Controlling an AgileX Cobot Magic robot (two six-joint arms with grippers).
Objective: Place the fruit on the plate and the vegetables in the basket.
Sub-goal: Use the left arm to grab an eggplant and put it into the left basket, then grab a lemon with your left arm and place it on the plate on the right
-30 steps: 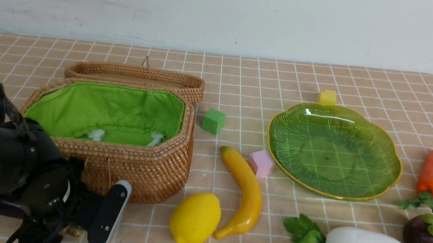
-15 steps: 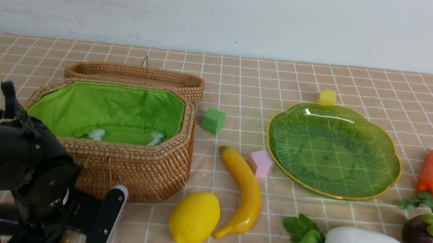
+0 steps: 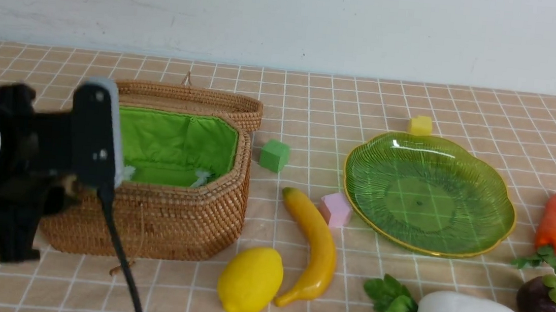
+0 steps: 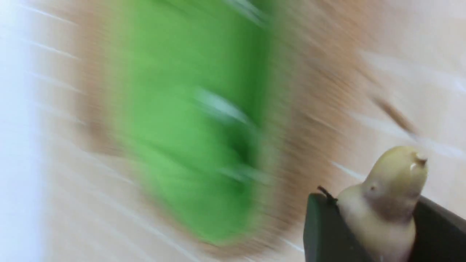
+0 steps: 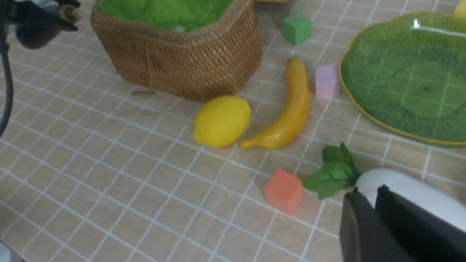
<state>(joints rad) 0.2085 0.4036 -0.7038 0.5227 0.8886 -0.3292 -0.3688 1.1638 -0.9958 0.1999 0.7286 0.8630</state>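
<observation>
The left tool (image 4: 380, 225) is clamped on the pale stem end of a dark purple eggplant (image 4: 395, 174), held up at about rim height. Just beyond it stands the brown woven wicker basket (image 3: 190, 219) with bright green lining, its lid open. Farther to this tool's right, a yellow lemon (image 3: 250, 280) and a long curved yellow banana (image 3: 317, 246) lie on the tiled bench (image 3: 314, 93), then the translucent green leaf-shaped plate (image 3: 427, 196). The right tool (image 5: 376, 218) has its jaws almost together and grips nothing. A white oblong radish with green leaves (image 5: 411, 193) lies just past its tips. Beyond that are a round dark purple mangosteen (image 3: 544, 304) and an orange carrot (image 3: 552, 223), both on the bench.
</observation>
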